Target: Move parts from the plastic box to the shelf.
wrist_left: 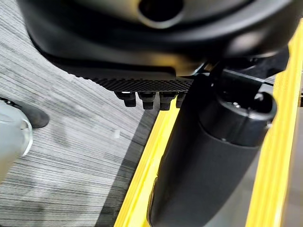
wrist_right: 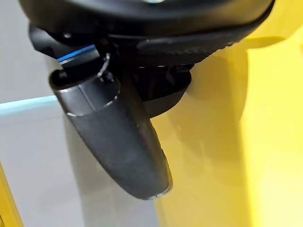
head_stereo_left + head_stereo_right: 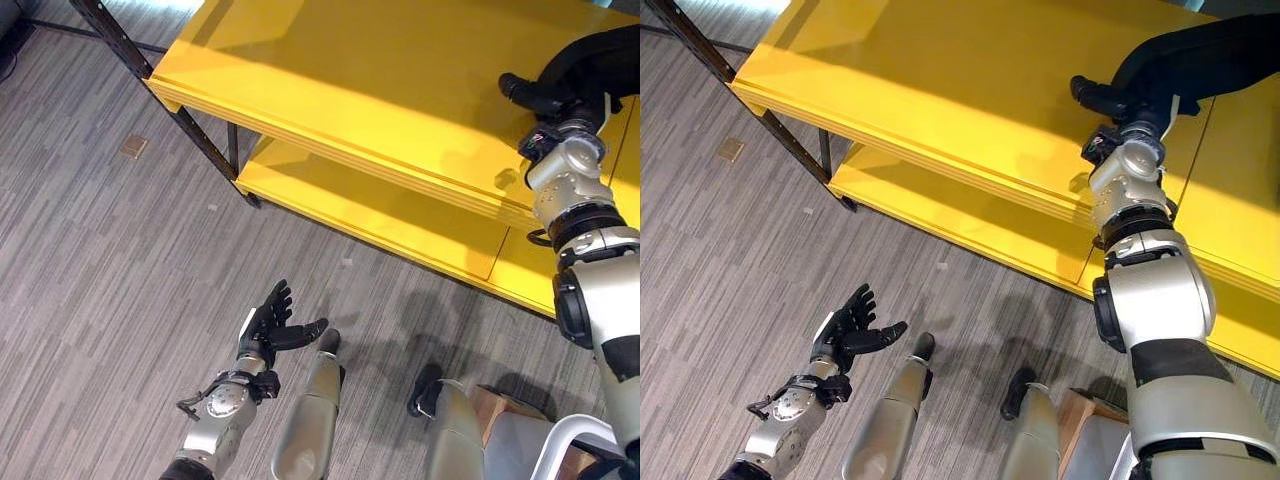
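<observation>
The right hand [image 3: 1102,98] lies over the upper board of the yellow shelf [image 3: 940,90], beside a long black part [image 3: 1200,55]; its grip cannot be told. The left hand [image 3: 272,322] hangs above the grey floor [image 3: 110,250], fingers spread, holding nothing.

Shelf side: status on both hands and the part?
Right hand over top shelf, fingers hidden. Left hand open, empty, low over carpet. Black part visible beside right hand. Nothing obstructing.

The dark left hand [image 1: 208,161], thumb forward and fingers relaxed, hangs over grey striped carpet floor [image 1: 71,142] beside the yellow shelf [image 1: 142,189] edge.
</observation>
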